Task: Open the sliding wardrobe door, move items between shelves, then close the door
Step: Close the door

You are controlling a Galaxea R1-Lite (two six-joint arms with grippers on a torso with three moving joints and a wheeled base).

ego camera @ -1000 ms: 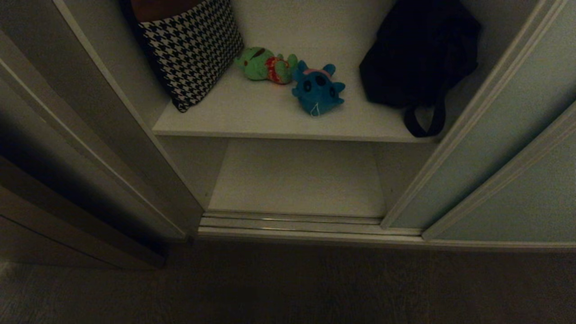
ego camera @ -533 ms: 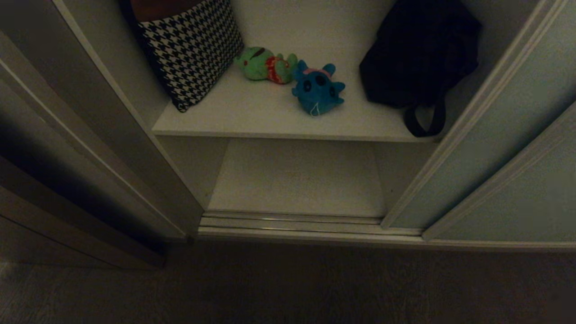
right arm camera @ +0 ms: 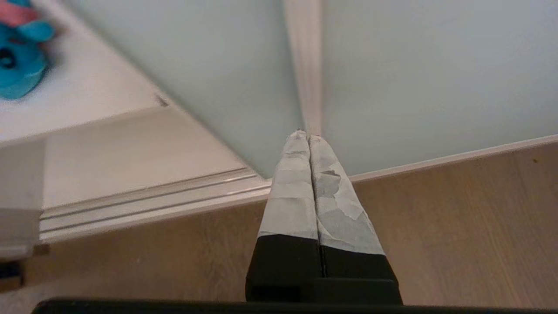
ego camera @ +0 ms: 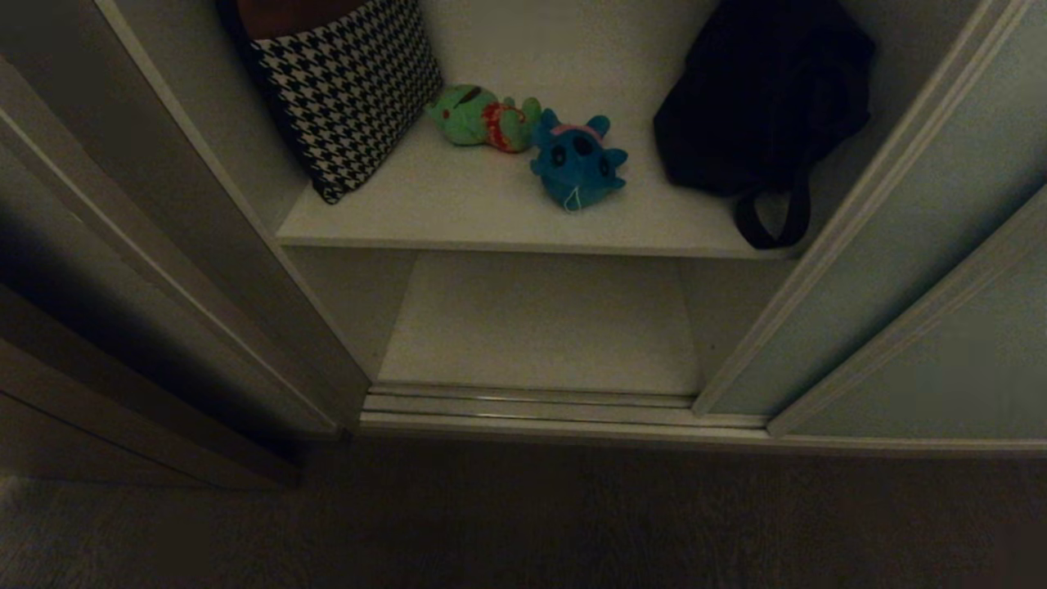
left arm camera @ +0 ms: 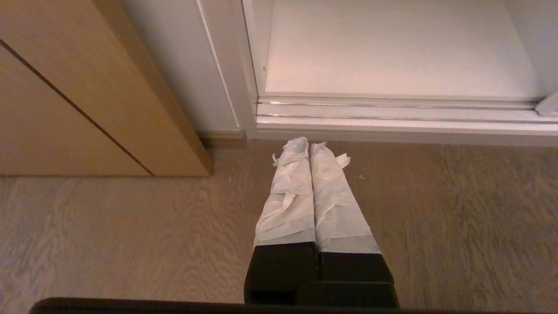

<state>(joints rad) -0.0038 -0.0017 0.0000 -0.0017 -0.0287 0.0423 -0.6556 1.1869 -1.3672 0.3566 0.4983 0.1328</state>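
Observation:
The sliding wardrobe door [ego camera: 916, 270] stands slid aside at the right, pale grey-green with a slim light frame, leaving the wardrobe open. On the upper white shelf [ego camera: 491, 221] lie a green plush toy [ego camera: 483, 119] with a red patch and a blue plush toy [ego camera: 577, 162] with a pink top, side by side. The lower shelf [ego camera: 540, 327] is bare. Neither arm shows in the head view. My right gripper [right arm camera: 308, 136] is shut and empty, pointing at the door panel [right arm camera: 414, 78], with the blue toy [right arm camera: 17, 65] off to one side. My left gripper [left arm camera: 308, 145] hangs shut over the floor.
A black-and-white houndstooth cushion [ego camera: 348, 90] leans at the upper shelf's left end. A black strapped bag [ego camera: 761, 98] fills its right end, strap hanging over the edge. Metal floor tracks [ego camera: 532, 406] run along the wardrobe's threshold. A wooden cabinet [left arm camera: 87, 87] stands left of the opening.

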